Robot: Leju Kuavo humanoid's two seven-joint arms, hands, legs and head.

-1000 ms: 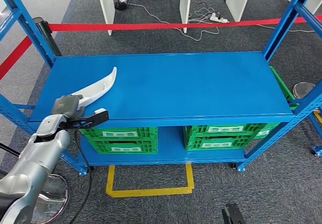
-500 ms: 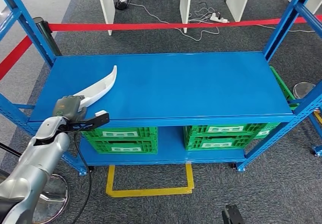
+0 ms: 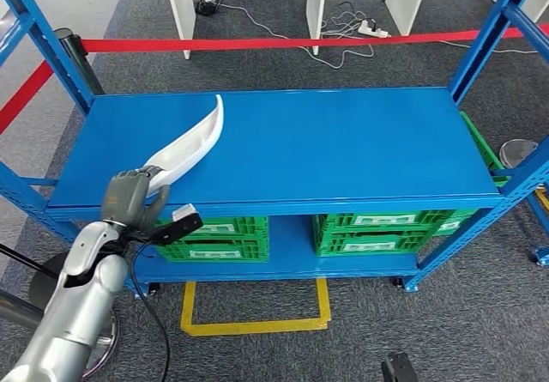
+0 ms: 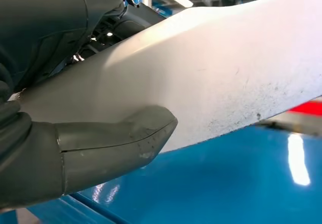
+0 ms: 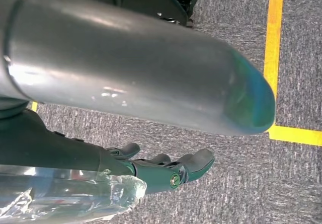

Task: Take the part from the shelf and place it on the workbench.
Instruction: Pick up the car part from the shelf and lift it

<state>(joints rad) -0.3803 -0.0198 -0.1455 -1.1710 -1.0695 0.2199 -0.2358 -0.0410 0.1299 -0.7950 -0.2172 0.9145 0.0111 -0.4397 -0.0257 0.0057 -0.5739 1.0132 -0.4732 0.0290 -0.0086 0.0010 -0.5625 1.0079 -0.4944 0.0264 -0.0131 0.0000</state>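
Observation:
The part point(image 3: 188, 146) is a long, curved white plastic piece. My left hand point(image 3: 129, 197) grips its near end at the front left corner of the blue shelf point(image 3: 323, 142). Its tip points up and away over the shelf top. In the left wrist view the white part point(image 4: 213, 78) stands clear above the blue surface, with my thumb point(image 4: 113, 148) pressed along its side. My right hand point(image 5: 171, 168) hangs low over the grey carpet, fingers apart and holding nothing.
Green crates point(image 3: 207, 236) point(image 3: 382, 232) stand at the left and right of the shelf's lower level. Blue uprights point(image 3: 482, 43) stand at the corners. A red barrier tape point(image 3: 259, 45) runs behind the shelf. A yellow floor marking point(image 3: 256, 324) lies in front, and a round metal base point(image 3: 97, 330) sits by my left arm.
My left hand has moved right and a little nearer with the part, whose tip now sits higher and further right over the shelf.

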